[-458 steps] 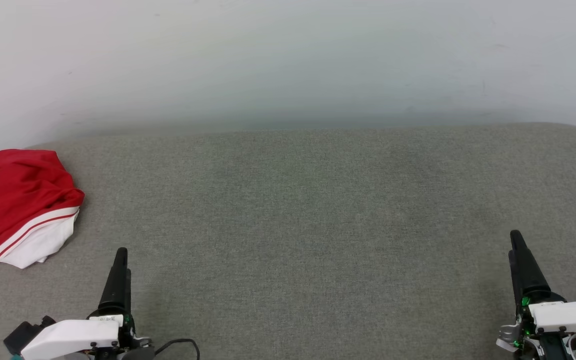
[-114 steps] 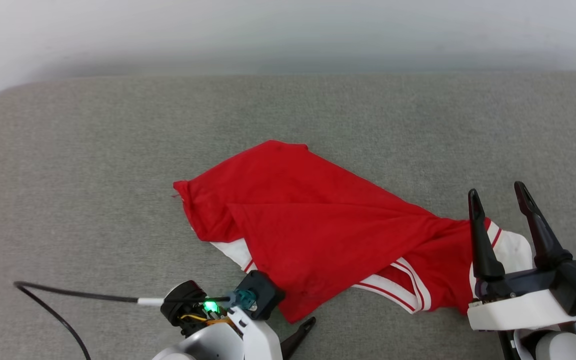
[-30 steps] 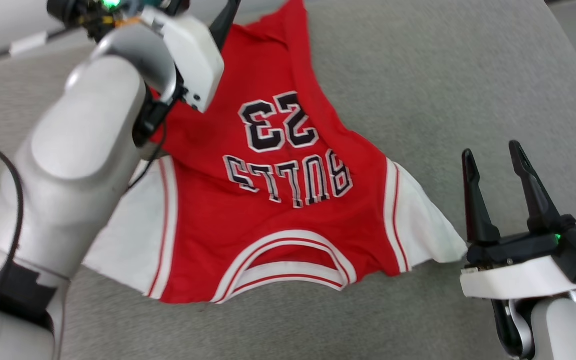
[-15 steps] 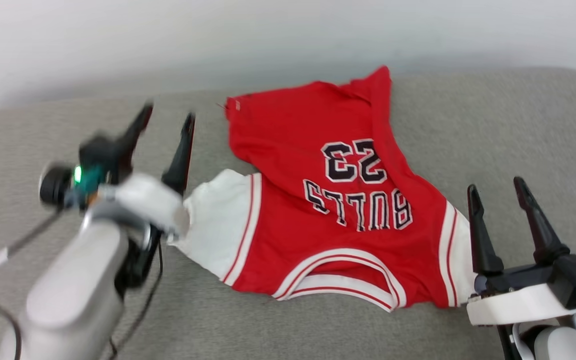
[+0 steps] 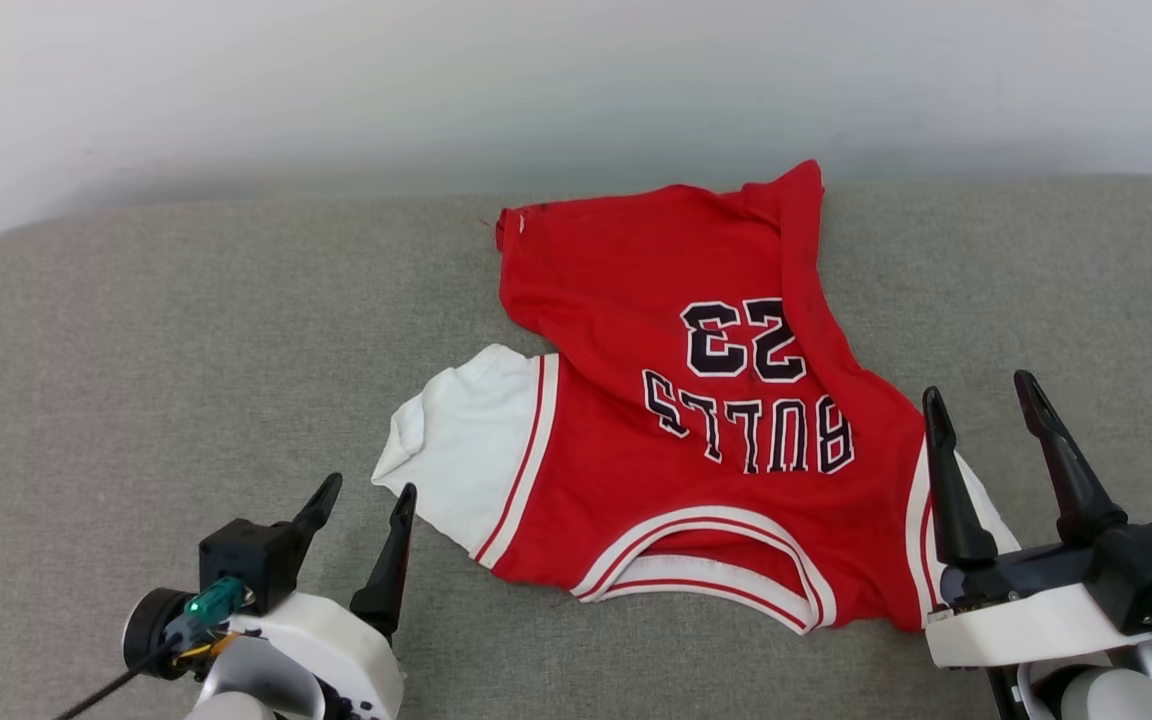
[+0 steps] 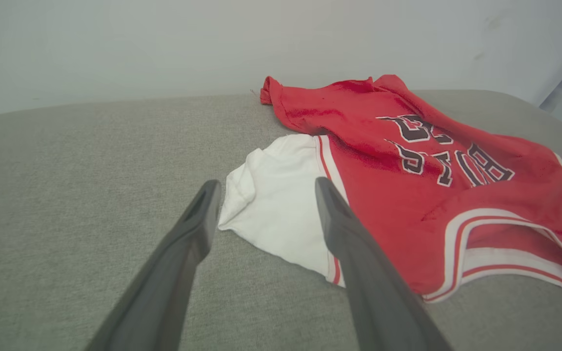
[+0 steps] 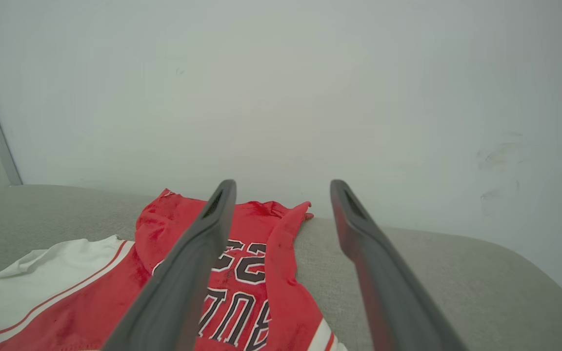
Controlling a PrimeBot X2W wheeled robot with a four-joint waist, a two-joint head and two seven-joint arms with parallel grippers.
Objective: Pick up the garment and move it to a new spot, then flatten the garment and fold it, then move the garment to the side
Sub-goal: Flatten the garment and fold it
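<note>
Now spreading across the grey cushion (image 5: 136, 350), right of its middle: the garment (image 5: 696, 440), print up, collar nearest the robot, hem bunching at the far edge, one long side folding over on itself. Lying opened like this probably for flattening. Hovering by each sleeve, likely lining up for a tug: left pincer (image 5: 370, 486) just short of the white sleeve, right pincer (image 5: 977, 387) above the other sleeve. Both standing wide apart, gripping nothing.

garment (image 5: 696, 420) once bunched at far left — now spread print-up at centre, left gripper (image 5: 369, 487) drawn back off it
</note>
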